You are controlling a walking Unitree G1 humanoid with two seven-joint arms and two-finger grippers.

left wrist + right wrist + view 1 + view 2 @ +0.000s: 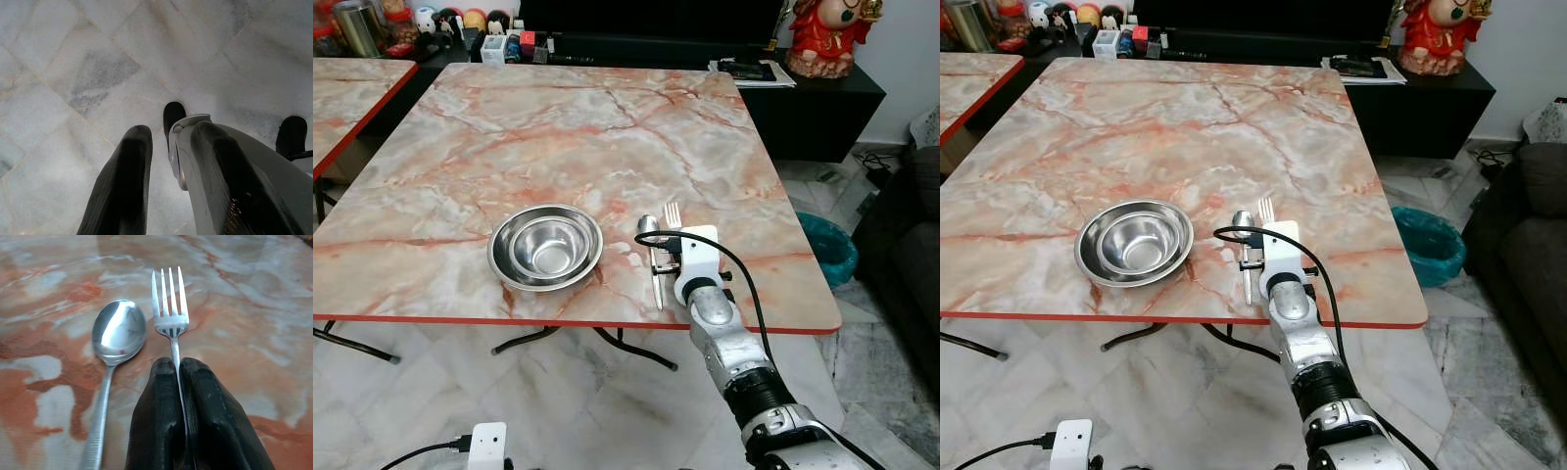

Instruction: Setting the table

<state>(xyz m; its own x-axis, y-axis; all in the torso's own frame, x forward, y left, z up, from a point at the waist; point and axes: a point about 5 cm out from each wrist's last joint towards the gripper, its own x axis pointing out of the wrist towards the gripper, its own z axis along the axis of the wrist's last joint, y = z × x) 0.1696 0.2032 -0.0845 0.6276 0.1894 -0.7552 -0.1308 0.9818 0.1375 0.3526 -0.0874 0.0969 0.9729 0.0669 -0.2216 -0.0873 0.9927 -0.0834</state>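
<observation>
Count: two nested steel bowls (545, 247), one spoon (113, 352), one fork (170, 308) | marble table (558, 127) near edge: bowls to the left, spoon beside it, fork just right of spoon | right gripper (177, 369) pinches fork handle, tines jutting ahead | left gripper (168, 147) over floor tiles, fingers slightly parted

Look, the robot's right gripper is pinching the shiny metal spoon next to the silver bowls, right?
Not quite. The right gripper is pinching the silver metal fork, as the right wrist view shows. The shiny metal spoon lies free beside it, next to the round silver metal bowls.
</observation>
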